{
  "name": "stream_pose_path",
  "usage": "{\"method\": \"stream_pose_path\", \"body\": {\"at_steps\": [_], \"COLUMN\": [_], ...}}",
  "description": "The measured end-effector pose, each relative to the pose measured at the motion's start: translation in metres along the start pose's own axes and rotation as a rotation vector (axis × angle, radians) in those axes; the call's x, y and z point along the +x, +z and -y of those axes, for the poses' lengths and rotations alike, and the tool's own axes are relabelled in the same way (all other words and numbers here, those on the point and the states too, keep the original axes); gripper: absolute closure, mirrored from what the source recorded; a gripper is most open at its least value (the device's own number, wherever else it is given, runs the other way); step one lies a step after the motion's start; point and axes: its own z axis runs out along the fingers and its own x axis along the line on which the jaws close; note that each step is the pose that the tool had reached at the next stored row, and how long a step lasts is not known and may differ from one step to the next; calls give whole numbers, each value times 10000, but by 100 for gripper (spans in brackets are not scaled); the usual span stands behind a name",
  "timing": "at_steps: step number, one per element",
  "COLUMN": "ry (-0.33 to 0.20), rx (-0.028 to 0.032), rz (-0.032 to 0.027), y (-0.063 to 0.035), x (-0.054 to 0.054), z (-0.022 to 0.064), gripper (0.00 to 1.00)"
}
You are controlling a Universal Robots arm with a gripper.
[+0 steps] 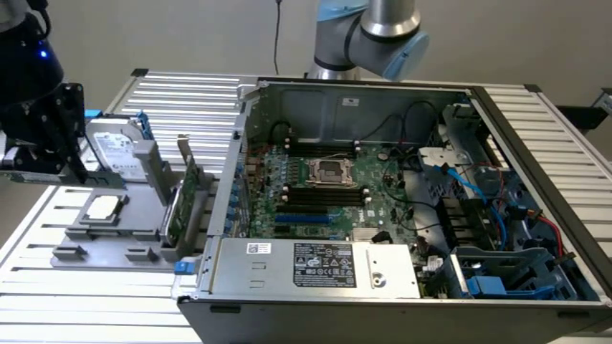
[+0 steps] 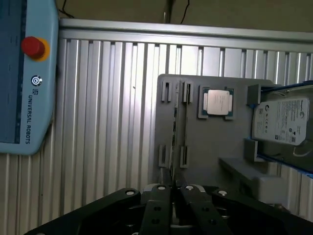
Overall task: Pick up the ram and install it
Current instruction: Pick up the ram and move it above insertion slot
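My gripper [image 1: 40,170] hangs at the exterior view's far left, above the grey parts holder [image 1: 105,236]. It is shut on the ram [image 1: 91,179], a thin stick that juts out level from the fingers. In the wrist view the ram [image 2: 175,132] shows edge-on as a narrow strip running away from the closed gripper [image 2: 171,188], over the holder's [image 2: 195,142] pairs of slots. The open computer case [image 1: 383,93] lies to the exterior view's right, with its motherboard [image 1: 325,186] and long black and blue slots exposed.
On the holder stand a tall green expansion card [image 1: 182,193], a hard drive [image 1: 115,147] and a processor chip [image 1: 103,208]. A teach pendant [image 2: 24,73] with a red button lies on the ribbed aluminium table [image 2: 107,122]. The case's power supply [image 1: 316,265] sits at its near edge.
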Motion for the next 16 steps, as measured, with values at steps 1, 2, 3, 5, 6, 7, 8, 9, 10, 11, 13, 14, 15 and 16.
{"method": "stream_pose_path", "body": {"at_steps": [1, 2, 3, 5, 6, 7, 8, 9, 10, 11, 13, 14, 15, 16], "ry": [0, -1, -1, 0, 0, -1, -2, -3, -3, -3, -4, -5, -5, -3], "rx": [-34, -66, -99, -145, -158, -165, -169, -174, -178, -179, -179, -179, -179, -180], "rz": [1, 3, 5, 5, 6, 6, 7, 7, 7, 6, 7, 7, 6, 6], "y": [-37, -74, -113, -181, -209, -233, -255, -276, -297, -313, -341, -351, -361, -370], "x": [2, 3, 5, 8, 10, 12, 14, 16, 18, 19, 23, 25, 27, 28], "z": [38, 77, 118, 204, 247, 290, 334, 378, 421, 465, 557, 599, 645, 689], "gripper": [86, 86, 86, 86, 86, 86, 86, 86, 86, 86, 86, 86, 86, 86]}}
